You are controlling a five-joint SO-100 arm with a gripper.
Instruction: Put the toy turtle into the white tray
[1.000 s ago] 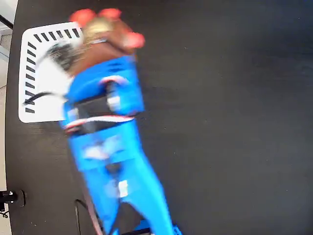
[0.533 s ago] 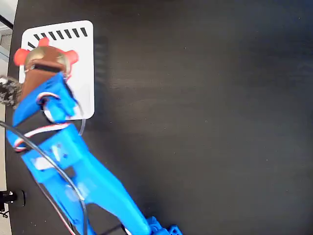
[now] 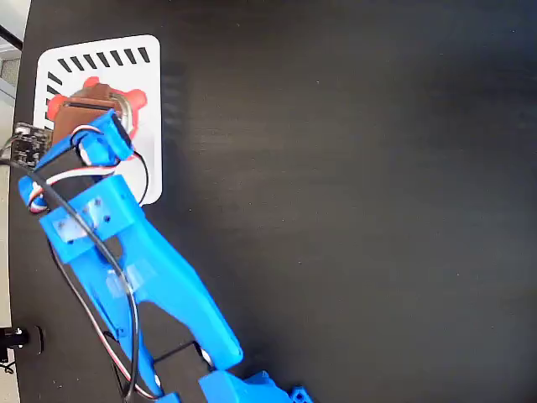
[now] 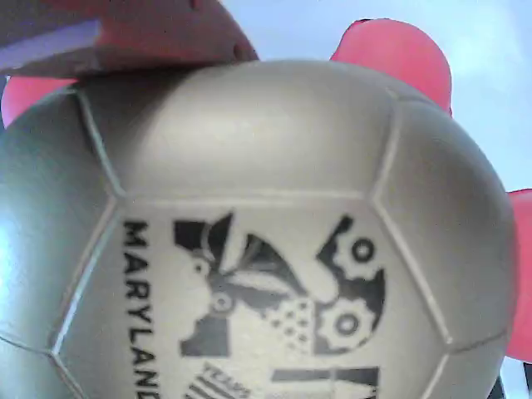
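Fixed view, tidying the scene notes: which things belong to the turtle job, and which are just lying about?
Belongs to the job:
- toy turtle, over the tray, held by the gripper
- white tray

Just there:
- black table
- small dark clamp-like object at the table's left edge
- nothing else loose on the table

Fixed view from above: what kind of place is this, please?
Probably a robot test bench, not a home: a bare black table, a blue arm with exposed wires, and only a toy turtle over a white tray.
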